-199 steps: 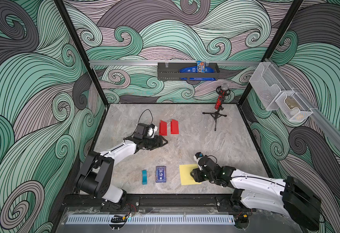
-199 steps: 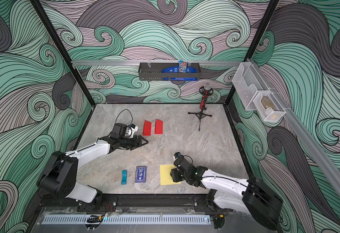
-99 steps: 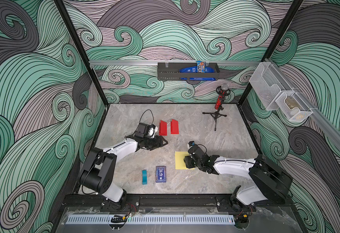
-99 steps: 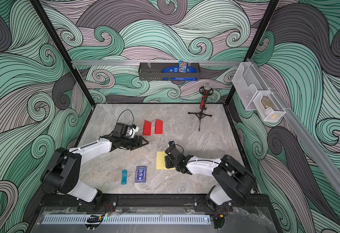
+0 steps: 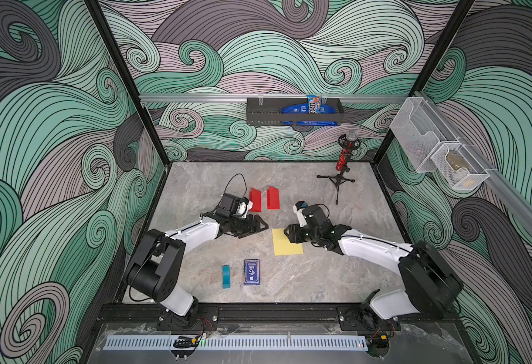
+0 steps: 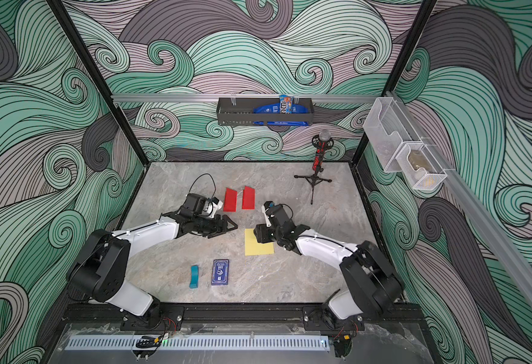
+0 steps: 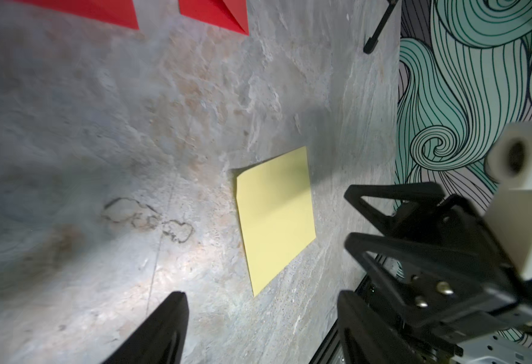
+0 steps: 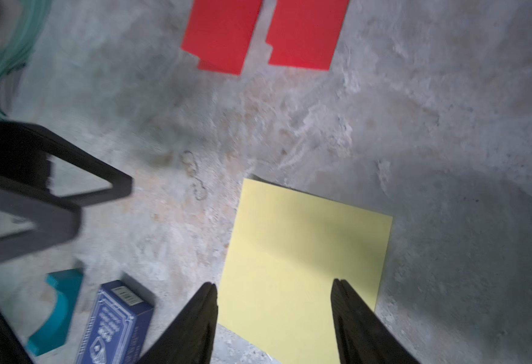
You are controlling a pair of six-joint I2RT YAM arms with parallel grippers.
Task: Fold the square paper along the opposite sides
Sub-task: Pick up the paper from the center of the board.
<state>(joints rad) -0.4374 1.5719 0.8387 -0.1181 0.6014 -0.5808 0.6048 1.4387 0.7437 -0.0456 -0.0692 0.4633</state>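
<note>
I see grey table (image 5: 305,283). Left gripper (image 5: 260,227): jaws wide apart, empty, near paper. Right gripper (image 5: 289,234): jaws apart over paper corner, nothing held. Yellow square paper (image 5: 285,249) lies flat mid-table.

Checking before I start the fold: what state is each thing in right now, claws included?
yellow paper: flat on the table, unfolded, not gripped.
left claw: open, empty, beside the paper, off it.
right claw: open, empty, over the paper's edge.
red papers: both folded, side by side.
card box: lying flat.
microphone stand: upright.
</note>
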